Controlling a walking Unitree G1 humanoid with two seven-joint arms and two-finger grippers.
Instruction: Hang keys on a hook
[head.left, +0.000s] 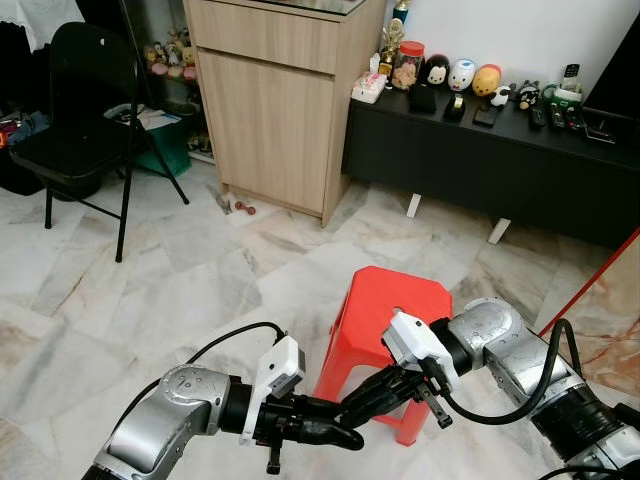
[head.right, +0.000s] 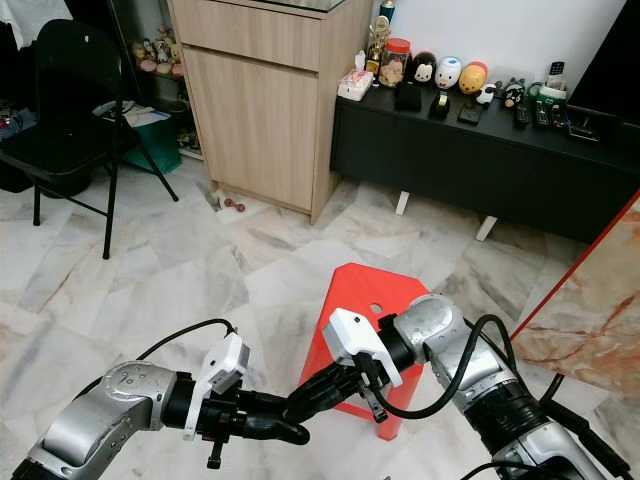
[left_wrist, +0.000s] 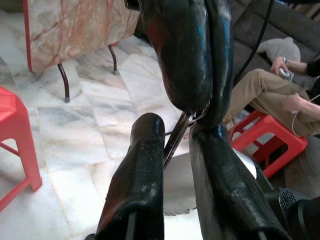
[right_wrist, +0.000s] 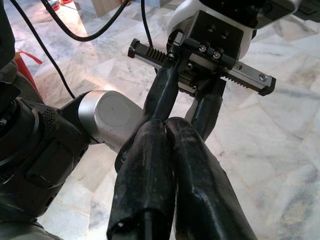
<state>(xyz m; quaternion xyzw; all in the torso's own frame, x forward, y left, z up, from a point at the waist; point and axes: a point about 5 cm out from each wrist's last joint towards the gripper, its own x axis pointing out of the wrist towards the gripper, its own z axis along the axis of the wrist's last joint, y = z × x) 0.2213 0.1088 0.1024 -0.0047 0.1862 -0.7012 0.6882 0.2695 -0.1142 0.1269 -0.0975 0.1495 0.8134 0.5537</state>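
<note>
The right pincer (head.left: 352, 402) and left pincer (head.left: 340, 438) meet tip to tip over the marble floor (head.left: 150, 290), beside the red stool (head.left: 395, 300). The right closes on the key (left_wrist: 176, 137), which sits between the left's parted fingers. A mistimed release could drop it.

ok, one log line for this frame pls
phase: handover | right hand: shut on key | left hand: open around right hand's fingers | location: in front of red stool | hook: none seen
</note>
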